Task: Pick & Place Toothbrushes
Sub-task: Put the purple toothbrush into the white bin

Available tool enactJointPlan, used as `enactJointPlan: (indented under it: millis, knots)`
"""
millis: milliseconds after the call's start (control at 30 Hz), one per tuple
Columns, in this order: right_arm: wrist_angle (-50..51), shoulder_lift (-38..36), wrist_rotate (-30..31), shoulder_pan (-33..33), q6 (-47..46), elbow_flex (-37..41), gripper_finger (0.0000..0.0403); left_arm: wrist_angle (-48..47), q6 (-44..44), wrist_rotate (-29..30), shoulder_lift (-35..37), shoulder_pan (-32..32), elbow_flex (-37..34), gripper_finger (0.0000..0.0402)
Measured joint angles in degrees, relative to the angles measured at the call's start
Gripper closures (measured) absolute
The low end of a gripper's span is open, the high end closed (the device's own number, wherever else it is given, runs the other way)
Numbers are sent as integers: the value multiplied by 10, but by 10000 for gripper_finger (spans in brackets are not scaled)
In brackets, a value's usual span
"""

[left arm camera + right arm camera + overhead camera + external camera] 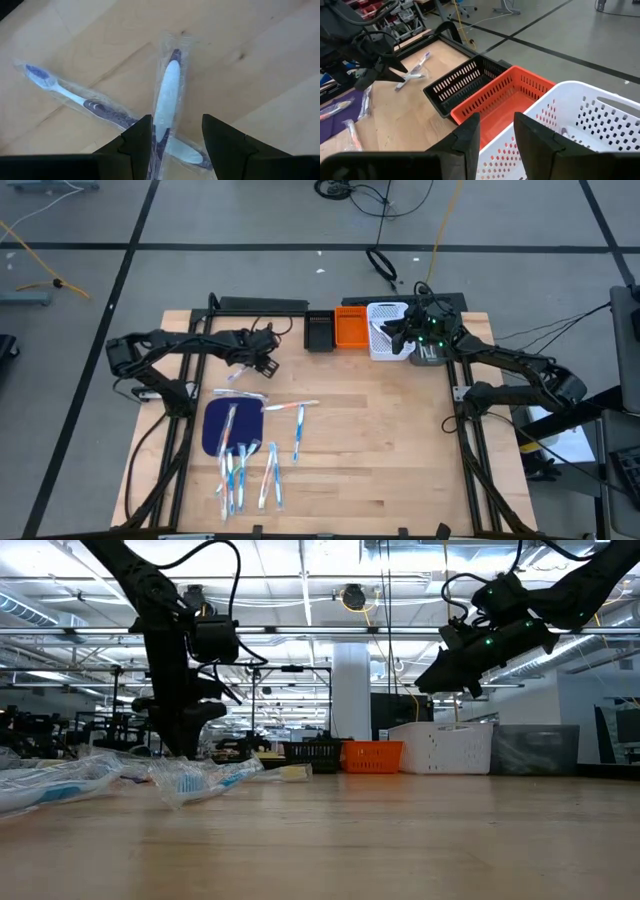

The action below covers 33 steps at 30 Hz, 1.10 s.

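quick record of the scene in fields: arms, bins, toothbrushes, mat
left gripper: fingers open, above two crossed wrapped toothbrushes on the table's back left
right gripper: fingers apart, nothing between them, over the white bin
bins: black bin, orange bin, white bin in a row at the table's back edge
white bin contents: cannot tell
other toothbrushes: scattered front left, some lying on the dark blue mat

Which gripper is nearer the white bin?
Right. The right gripper hangs over the white bin; the left gripper is across the table, above two crossed toothbrushes.
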<state>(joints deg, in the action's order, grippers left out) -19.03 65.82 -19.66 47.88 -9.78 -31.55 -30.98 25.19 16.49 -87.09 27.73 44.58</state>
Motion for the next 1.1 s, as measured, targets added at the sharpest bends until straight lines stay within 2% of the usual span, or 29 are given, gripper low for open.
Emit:
enactJointPlan:
  millis: [367,467,700,1100]
  knots:
    - [0,0,0,0,0,0,293,-1,-5,12,-16,0,0,230]
    - [1,0,0,0,0,0,294,-5,-7,23,-16,0,0,260]
    - [1,0,0,0,-15,0,293,-4,-8,13,-16,0,0,386]
    - [1,0,-1,0,-15,0,298,-11,-2,15,-10,-8,2,401]
